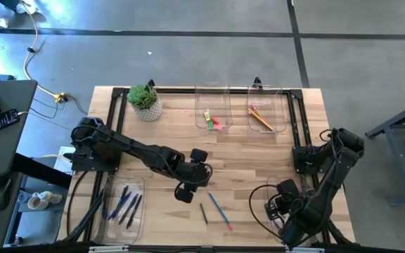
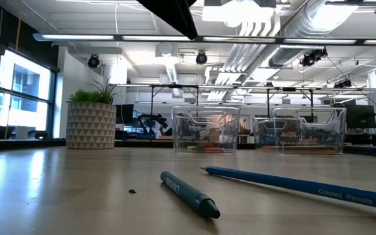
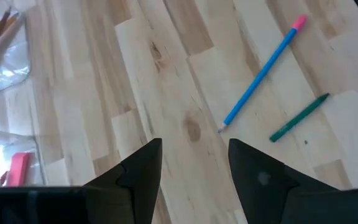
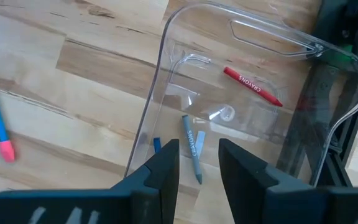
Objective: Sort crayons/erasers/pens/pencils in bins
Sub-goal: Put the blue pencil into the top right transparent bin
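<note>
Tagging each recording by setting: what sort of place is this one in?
Most likely a robotics lab or workshop in an open-plan industrial hall. The ceiling ducts are exposed, the wooden table sits in a black metal frame, and desks with monitors stand in the room behind.

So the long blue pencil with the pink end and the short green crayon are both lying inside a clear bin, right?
Not quite. The long blue pencil with the pink end and the short green crayon lie on the bare wooden table, outside every clear bin. The high view shows it.
</note>
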Robot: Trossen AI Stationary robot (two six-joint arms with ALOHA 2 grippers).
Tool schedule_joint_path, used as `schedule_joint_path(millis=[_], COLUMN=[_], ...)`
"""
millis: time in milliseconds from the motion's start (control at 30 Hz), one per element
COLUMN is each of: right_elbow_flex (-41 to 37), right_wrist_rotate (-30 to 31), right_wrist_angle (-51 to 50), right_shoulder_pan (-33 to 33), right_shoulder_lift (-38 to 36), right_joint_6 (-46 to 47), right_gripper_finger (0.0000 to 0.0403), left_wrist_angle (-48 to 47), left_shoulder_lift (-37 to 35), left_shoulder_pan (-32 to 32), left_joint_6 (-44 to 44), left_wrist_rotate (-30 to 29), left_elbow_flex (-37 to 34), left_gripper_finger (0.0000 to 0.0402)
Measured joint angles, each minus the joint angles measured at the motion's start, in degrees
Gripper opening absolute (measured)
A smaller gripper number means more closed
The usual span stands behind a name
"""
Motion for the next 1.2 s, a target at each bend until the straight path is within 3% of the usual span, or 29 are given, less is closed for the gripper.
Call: schedule_joint_path(millis=[233, 1200], right_elbow_flex=[-0.02, -0.11], right_wrist_rotate=[-0.02, 0.44], right_wrist_angle=[-0.01, -0.01], right_shoulder_pan=[-0.24, -0.96], right_shoulder_lift=[0.00, 0.00], right_joint_6=[0.00, -0.04], right_gripper_finger=[0.0103, 0.0103], left_wrist_angle=[4.85, 18.98], left_shoulder_lift=[0.80, 17.20], left_shoulder_pan=[-0.45, -1.64], left_joint_6=[0.57, 6.07], left_wrist_rotate=[0.02, 5.81], left_elbow_flex=[0.10, 0.07], left_gripper_finger=[0.0172, 0.0172])
